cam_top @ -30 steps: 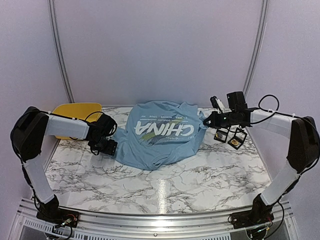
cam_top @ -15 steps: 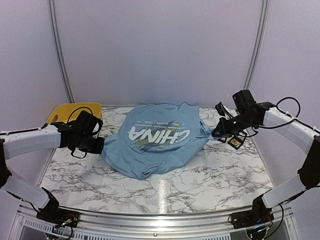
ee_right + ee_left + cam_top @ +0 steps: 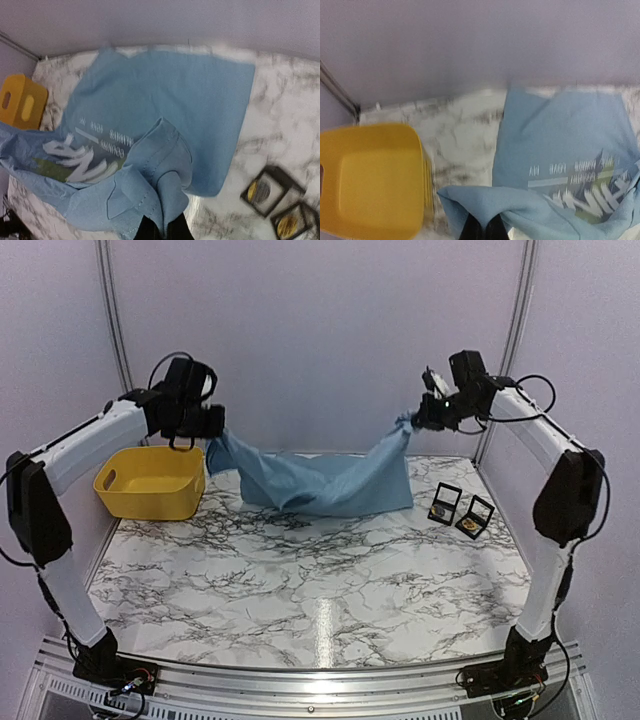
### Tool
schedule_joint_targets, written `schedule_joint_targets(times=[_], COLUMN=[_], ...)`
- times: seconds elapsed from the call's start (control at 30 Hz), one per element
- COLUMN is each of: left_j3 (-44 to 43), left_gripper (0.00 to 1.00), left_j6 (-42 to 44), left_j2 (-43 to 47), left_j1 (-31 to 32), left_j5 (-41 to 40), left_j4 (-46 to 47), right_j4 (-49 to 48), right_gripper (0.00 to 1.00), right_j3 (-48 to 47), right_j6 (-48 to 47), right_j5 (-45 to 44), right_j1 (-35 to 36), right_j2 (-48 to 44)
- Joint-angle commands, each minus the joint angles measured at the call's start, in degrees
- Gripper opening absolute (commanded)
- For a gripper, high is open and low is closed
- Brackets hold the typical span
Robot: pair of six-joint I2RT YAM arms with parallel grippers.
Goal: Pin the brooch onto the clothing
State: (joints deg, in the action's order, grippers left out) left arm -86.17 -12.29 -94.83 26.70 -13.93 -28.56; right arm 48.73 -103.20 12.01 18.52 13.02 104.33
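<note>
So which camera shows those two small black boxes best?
The top external view: both black boxes appear whole and sharp. The right wrist view shows them blurred at its corner; the left wrist view misses them.

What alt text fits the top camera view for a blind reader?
A light blue T-shirt hangs stretched above a marble table, a robot's left gripper and right gripper shut on its ends. A yellow bin sits left, two small boxes right.

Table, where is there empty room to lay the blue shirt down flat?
The biggest bare patch of the marble table is the whole near part, in front of the hanging T-shirt, the yellow bin and the two brooch boxes. The back edge is crowded: bin left, shirt middle, boxes right.
</note>
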Motion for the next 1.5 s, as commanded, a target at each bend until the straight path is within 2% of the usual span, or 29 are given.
schedule_joint_targets(times=[0.0,0.03,0.07,0.13,0.2,0.23,0.3,0.4,0.47,0.6,0.77,0.93,1.1,1.2,1.33,1.47], left_j3=[-32.7,-38.9,-43.3,-46.9,-43.9,-40.3,-30.3,-15.7,-5.9,12.8,30.0,39.4,42.6,42.7,38.9,36.1], left_gripper=[0.00,0.00,0.00,0.00,0.00,0.00,0.00,0.00,0.00,0.00,0.00,0.00,0.10,0.11,0.00,0.00], left_j6=[6.7,7.1,7.8,9.1,9.6,9.4,9.1,6.6,4.3,-0.9,-5.3,-8.2,-10.8,-10.2,-7.3,-5.7], left_j2=[-11.5,-13.8,-14.3,-13.5,-10.0,-7.7,-3.1,4.8,9.6,18.0,23.8,24.7,25.5,24.9,21.3,15.8], left_j1=[-5.9,-6.4,-6.8,-7.1,-7.1,-7.1,-7.1,-7.0,-7.0,-6.8,-6.5,-6.2,-5.6,-5.6,-5.3,-5.4], left_j5=[-3.5,-4.3,-4.8,-5.3,-4.8,-4.2,-3.6,-3.1,0.0,4.9,9.5,11.6,12.3,9.6,9.5,4.8], left_j4=[-0.5,-1.7,-1.8,-1.8,-1.8,-1.7,-1.7,-1.7,-1.8,-2.3,-4.2,-5.1,-4.9,-3.2,0.9,5.9], right_j4=[-10.1,-12.0,-15.5,-25.0,-35.7,-39.9,-41.8,-37.5,-34.5,-26.3,-22.2,-20.1,-16.9,-16.6,-23.5,-26.1], right_gripper=[0.00,0.00,0.00,0.00,0.00,0.00,0.00,0.00,0.00,0.00,0.00,0.00,0.01,0.02,0.02,0.00], right_j3=[-41.4,-45.9,-46.2,-36.6,-20.7,-12.9,-2.2,9.8,18.1,34.5,50.2,60.0,65.2,65.7,62.7,57.8], right_j6=[0.4,1.6,3.2,5.8,6.8,7.0,6.1,3.9,3.3,2.9,4.3,5.9,8.0,9.5,11.3,11.0], right_j5=[-0.9,-0.8,-0.4,0.2,2.0,3.0,3.1,2.5,3.2,2.7,7.8,9.7,9.5,1.9,2.9,-2.9], right_j1=[-3.8,-4.5,-5.2,-5.9,-5.8,-5.8,-5.8,-5.8,-5.9,-5.7,-5.7,-4.7,-3.0,-3.0,-3.0,-3.0], right_j2=[13.8,15.3,14.6,8.2,-1.2,-5.8,-14.1,-22.3,-26.8,-33.6,-36.9,-37.6,-38.8,-38.9,-35.0,-27.7])
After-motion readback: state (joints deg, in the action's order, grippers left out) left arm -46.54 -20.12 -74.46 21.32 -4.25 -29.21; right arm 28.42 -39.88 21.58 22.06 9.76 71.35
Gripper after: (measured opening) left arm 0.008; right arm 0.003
